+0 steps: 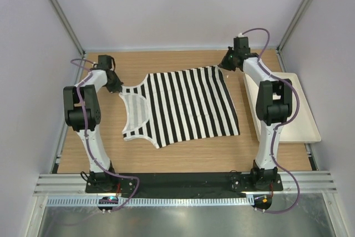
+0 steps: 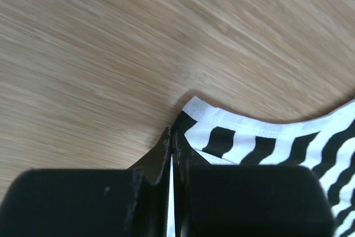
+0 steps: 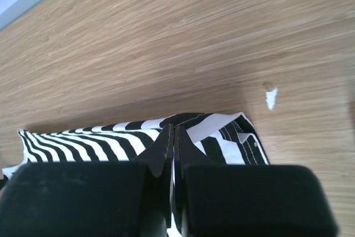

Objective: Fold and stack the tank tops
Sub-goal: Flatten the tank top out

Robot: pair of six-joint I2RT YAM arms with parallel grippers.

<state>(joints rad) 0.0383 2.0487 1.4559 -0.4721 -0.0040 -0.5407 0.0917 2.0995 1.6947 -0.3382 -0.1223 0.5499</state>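
Note:
A black and white striped tank top lies spread flat on the wooden table, neck end to the left, hem to the right. My left gripper is shut on its far shoulder strap; the left wrist view shows the white-trimmed strap pinched between the closed jaws of that gripper. My right gripper is shut on the far hem corner; the right wrist view shows the striped hem bunched around the closed jaws of that gripper.
A plain white rectangular tray lies at the right edge of the table, behind the right arm. Grey walls and metal frame posts enclose the table on three sides. A small white scrap lies on the wood.

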